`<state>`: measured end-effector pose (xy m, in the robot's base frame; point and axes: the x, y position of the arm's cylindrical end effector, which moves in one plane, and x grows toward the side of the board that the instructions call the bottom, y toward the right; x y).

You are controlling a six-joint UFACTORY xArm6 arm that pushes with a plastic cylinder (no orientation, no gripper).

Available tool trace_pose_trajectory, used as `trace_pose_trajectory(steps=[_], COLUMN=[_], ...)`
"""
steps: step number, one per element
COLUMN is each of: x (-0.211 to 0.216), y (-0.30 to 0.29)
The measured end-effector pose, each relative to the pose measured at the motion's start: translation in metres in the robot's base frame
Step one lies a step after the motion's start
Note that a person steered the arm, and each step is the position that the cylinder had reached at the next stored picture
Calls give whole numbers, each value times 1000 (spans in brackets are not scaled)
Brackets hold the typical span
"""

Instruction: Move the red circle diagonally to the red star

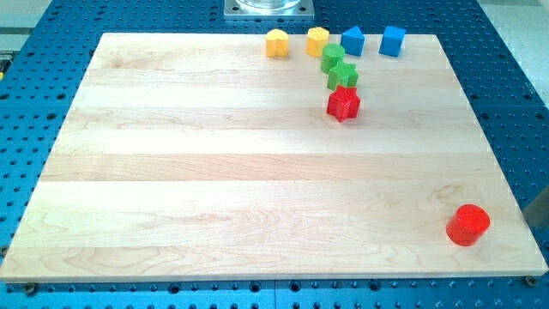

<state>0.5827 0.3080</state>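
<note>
With my tip only partly in view, the red circle [467, 225] near the tabletop [214, 172] edge could slide off instead of toward the red star [343, 103].

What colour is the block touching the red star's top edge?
Green, star-shaped as far as the camera view shows, sitting just above the red star.

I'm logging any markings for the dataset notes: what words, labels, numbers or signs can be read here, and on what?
None. No readable text shows on the wooden board, the red circle, the red star or the other blocks. My tip is only partly visible.
</note>
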Motion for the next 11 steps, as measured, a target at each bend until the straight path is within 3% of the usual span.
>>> trace_pose_trajectory(steps=[1,3,4,5,6,9,10,11], x=[34,-43,-34,6,2,-78,-109,-113], y=[-38,-191,-207,-175,-107,-149,-190,-138])
